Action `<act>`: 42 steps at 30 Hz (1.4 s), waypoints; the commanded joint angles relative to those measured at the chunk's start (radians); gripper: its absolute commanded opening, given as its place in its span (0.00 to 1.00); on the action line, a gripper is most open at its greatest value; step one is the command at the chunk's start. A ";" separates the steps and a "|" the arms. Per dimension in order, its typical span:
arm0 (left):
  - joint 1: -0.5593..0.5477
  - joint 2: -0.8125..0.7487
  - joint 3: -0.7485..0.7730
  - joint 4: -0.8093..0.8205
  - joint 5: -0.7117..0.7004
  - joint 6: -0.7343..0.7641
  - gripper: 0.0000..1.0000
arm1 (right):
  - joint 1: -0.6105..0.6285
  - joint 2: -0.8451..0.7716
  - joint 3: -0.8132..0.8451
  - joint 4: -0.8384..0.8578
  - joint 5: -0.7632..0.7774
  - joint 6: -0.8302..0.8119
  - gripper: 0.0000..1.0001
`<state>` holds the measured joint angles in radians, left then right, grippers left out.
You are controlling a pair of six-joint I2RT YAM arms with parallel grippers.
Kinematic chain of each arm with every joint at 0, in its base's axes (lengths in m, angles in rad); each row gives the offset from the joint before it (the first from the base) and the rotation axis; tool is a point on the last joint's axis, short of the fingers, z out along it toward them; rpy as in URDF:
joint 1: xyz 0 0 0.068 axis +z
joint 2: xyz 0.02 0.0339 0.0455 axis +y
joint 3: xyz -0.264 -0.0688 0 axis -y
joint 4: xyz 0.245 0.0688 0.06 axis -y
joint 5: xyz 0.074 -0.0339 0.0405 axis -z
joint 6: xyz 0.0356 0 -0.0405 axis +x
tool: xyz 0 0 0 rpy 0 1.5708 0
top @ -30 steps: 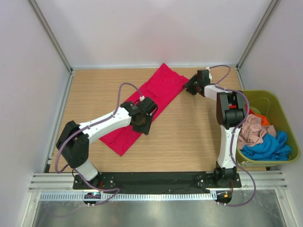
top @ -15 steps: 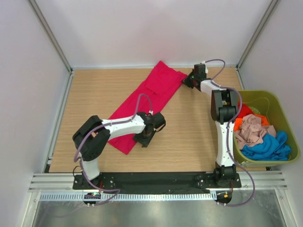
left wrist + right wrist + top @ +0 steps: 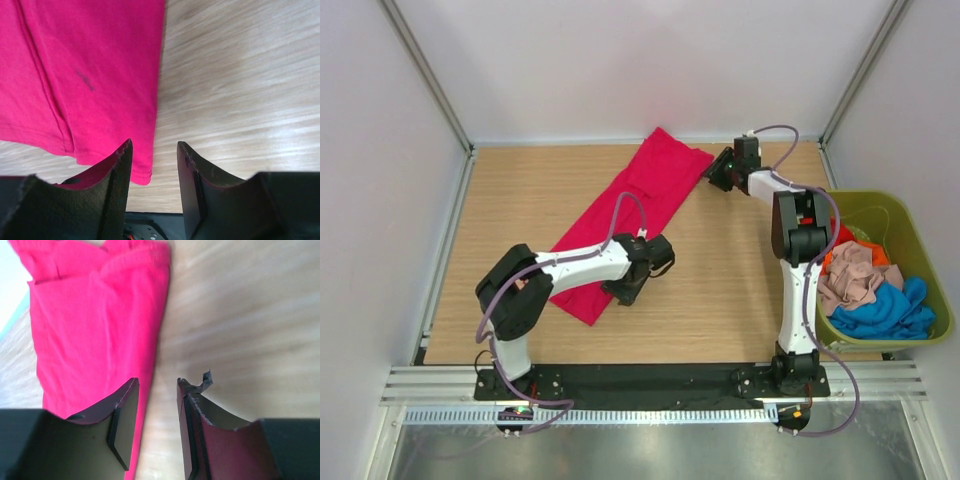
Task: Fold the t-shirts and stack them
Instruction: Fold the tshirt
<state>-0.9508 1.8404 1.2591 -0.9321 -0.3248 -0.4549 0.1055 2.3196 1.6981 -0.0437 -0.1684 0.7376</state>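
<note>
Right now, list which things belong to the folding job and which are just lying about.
Job: crimson-red t-shirt on the wooden table; orange-red t-shirt, beige-pink t-shirt, blue t-shirt in the olive-green tub.
Just lying about: olive-green tub; wooden table.

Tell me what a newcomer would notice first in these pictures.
A long crimson-red cloth t-shirt, folded into a strip, lies diagonally across the wooden table. The left gripper stands open at its near corner and the right gripper open at its far corner. At the table's right edge, an olive-green plastic tub holds a crumpled beige-pink t-shirt, a bright blue t-shirt and an orange-red t-shirt.
</note>
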 commanded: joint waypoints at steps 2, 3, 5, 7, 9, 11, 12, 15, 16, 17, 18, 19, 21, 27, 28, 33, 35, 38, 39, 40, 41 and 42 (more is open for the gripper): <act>0.004 -0.052 -0.015 -0.039 0.003 0.024 0.41 | 0.000 -0.204 -0.113 0.001 0.007 -0.030 0.45; 0.006 -0.047 -0.021 -0.045 0.003 0.022 0.40 | -0.001 -0.227 -0.159 -0.001 0.007 -0.032 0.45; 0.010 -0.032 -0.041 -0.065 0.004 0.007 0.38 | 0.000 -0.279 -0.204 -0.001 0.007 -0.035 0.46; 0.012 -0.033 -0.065 -0.060 0.013 0.005 0.37 | 0.000 -0.354 -0.268 -0.001 0.012 -0.040 0.46; 0.023 -0.047 -0.095 -0.044 0.032 -0.001 0.37 | 0.000 -0.425 -0.299 -0.024 0.020 -0.058 0.47; 0.035 -0.064 -0.116 -0.019 0.055 -0.007 0.37 | 0.002 -0.474 -0.331 -0.041 0.027 -0.088 0.47; 0.041 -0.081 -0.133 -0.011 0.064 -0.007 0.37 | 0.000 -0.497 -0.342 -0.057 0.030 -0.096 0.47; 0.057 -0.083 -0.153 0.022 0.099 -0.002 0.36 | 0.000 -0.594 -0.388 -0.065 0.032 -0.103 0.48; 0.060 -0.078 -0.161 0.027 0.108 -0.002 0.36 | 0.000 -0.641 -0.409 -0.067 0.029 -0.101 0.49; 0.060 -0.073 -0.165 0.033 0.113 -0.004 0.35 | 0.003 -0.660 -0.419 -0.065 0.023 -0.101 0.49; 0.061 -0.069 -0.168 0.035 0.119 -0.007 0.34 | 0.000 -0.681 -0.429 -0.067 0.017 -0.092 0.48; 0.061 -0.064 -0.178 0.039 0.130 -0.011 0.33 | 0.000 -0.701 -0.449 -0.068 0.014 -0.090 0.49; 0.061 -0.059 -0.185 0.055 0.147 -0.021 0.28 | 0.000 -0.758 -0.465 -0.080 0.012 -0.093 0.49; 0.049 -0.093 -0.184 0.088 0.269 -0.062 0.06 | 0.000 -0.893 -0.511 -0.162 0.032 -0.118 0.50; 0.043 -0.096 -0.178 0.091 0.286 -0.080 0.05 | -0.001 -0.911 -0.523 -0.174 0.026 -0.118 0.51; -0.020 -0.058 -0.092 0.160 0.404 -0.185 0.01 | 0.010 -1.026 -0.561 -0.375 0.055 -0.165 0.51; -0.055 -0.027 -0.044 0.188 0.409 -0.244 0.03 | 0.010 -1.107 -0.598 -0.435 0.063 -0.184 0.51; -0.113 0.058 0.077 0.196 0.428 -0.297 0.04 | 0.010 -1.229 -0.655 -0.530 0.069 -0.246 0.52; -0.130 0.080 0.112 0.199 0.428 -0.307 0.05 | 0.010 -1.259 -0.663 -0.592 0.075 -0.260 0.53; -0.144 0.107 0.167 0.197 0.425 -0.320 0.07 | 0.010 -1.284 -0.669 -0.625 0.081 -0.274 0.54; -0.170 0.121 0.190 0.203 0.420 -0.338 0.10 | 0.010 -1.328 -0.669 -0.659 0.083 -0.293 0.54; -0.183 0.123 0.206 0.214 0.421 -0.364 0.14 | 0.010 -1.347 -0.670 -0.720 0.078 -0.317 0.54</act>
<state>-1.0817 1.9480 1.3861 -0.7769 0.0544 -0.7208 0.1101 1.0470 1.0317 -0.5995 -0.1093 0.5095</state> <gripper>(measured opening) 0.108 0.534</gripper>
